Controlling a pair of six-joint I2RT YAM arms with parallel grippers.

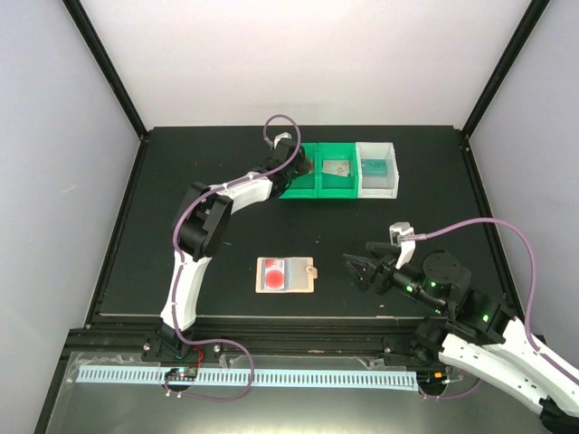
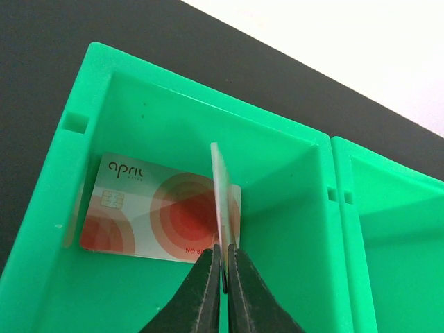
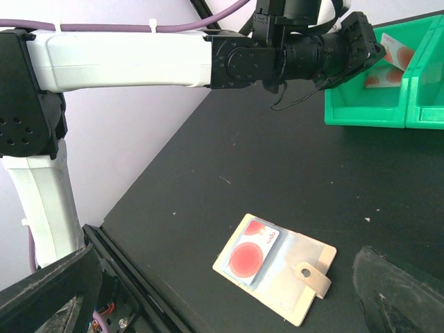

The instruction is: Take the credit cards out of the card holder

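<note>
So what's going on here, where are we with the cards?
The left pincer is shut on a credit card, held edge-on over the left green bin, where a card marked april already lies. The middle green bin holds a silver-grey card and the white bin a teal card. The card holder lies flat on the table with one red-blotched card in its pocket. The right pincer is open beside it, holding nothing.
</note>
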